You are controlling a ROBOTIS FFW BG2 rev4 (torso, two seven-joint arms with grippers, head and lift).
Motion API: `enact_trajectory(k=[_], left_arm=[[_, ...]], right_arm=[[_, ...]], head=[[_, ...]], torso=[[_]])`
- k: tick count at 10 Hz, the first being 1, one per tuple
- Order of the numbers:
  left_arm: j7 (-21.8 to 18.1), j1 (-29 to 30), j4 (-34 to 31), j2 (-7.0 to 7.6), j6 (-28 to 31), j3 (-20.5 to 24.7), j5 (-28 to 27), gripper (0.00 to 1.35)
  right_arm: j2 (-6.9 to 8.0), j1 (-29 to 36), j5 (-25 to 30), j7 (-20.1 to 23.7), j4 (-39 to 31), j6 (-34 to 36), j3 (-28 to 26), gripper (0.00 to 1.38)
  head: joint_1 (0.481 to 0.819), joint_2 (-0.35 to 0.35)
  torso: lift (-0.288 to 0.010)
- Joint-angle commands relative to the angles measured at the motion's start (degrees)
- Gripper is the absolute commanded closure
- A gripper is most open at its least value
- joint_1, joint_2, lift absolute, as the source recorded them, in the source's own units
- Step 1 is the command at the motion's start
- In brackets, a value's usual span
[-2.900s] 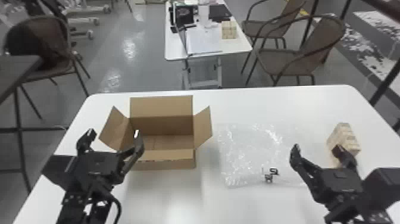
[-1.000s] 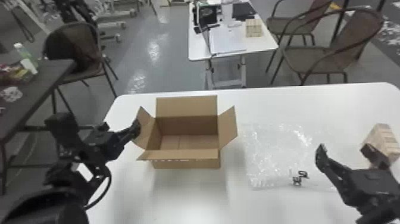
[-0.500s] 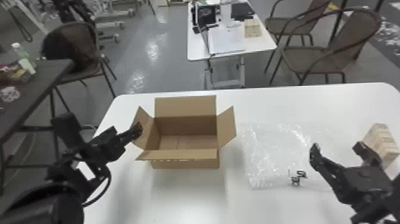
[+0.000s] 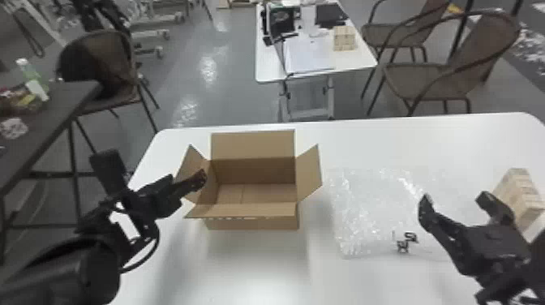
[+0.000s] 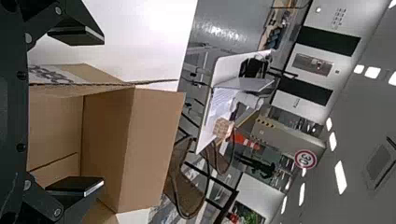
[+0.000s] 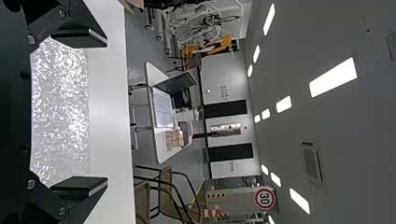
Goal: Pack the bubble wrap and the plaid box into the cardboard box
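Fingers [image 4: 434, 219] parted wide on both arms [image 4: 77, 267]

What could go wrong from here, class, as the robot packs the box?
The left hand is at the cardboard box's left flap, so moving might bend it or nudge the box. The bubble wrap lies spread wider than the box's opening; unfolded, it could catch on the raised flaps. The right hand seems close to the plaid box and might bump it.
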Motion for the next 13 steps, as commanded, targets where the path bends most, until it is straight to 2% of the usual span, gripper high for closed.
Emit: enact_trajectory(k=[1, 2, 3, 5, 7, 10, 11, 13], left_arm=[[-0.85, -1.1, 1.5, 0.0, 0.94, -0.61, -0.69, 0.35], [-1.2, -1.36, 1.85, 0.0, 1.21, -0.78, -0.78, 0.71], [-1.29, -1.53, 1.85, -0.09, 1.21, -0.87, -0.78, 0.92], [-1.29, -1.62, 1.67, -0.44, 1.12, -1.13, -0.86, 1.15], [-1.38, -1.89, 1.5, -0.96, 1.12, -1.57, -0.51, 1.15], [-0.59, -1.36, -0.61, -3.43, 3.4, -1.13, -0.69, 1.15], [1.08, -1.01, -2.9, -4.22, 6.13, -0.87, -0.95, 1.15], [5.21, -0.22, -6.15, -4.83, 9.55, -0.52, 0.37, 1.15]], right_arm=[[-0.01, -0.32, -0.06, 0.5, 0.13, 0.09, 0.0, 0.24], [-0.1, -0.41, -0.06, 0.77, 0.22, 0.09, 0.0, 0.24], [-0.1, -0.5, -0.15, 0.85, 0.31, 0.09, 0.0, 0.24], [-0.1, -0.41, -0.33, 1.03, 0.31, 0.18, 0.0, 0.24], [-0.1, -0.41, -0.5, 1.12, 0.48, 0.18, 0.0, 0.24], [-0.1, -0.32, -0.68, 1.21, 0.57, 0.18, 0.0, 0.24], [-0.1, -0.32, -0.77, 1.29, 0.75, 0.18, 0.0, 0.24], [-0.1, -0.41, -0.94, 1.29, 0.75, 0.18, 0.0, 0.24]], head=[[0.695, 0.166], [0.695, 0.16], [0.695, 0.157], [0.695, 0.154], [0.695, 0.148], [0.695, 0.136], [0.695, 0.133], [0.695, 0.134]], torso=[[-0.102], [-0.102], [-0.102], [-0.102], [-0.102], [-0.102], [-0.102], [-0.102]])
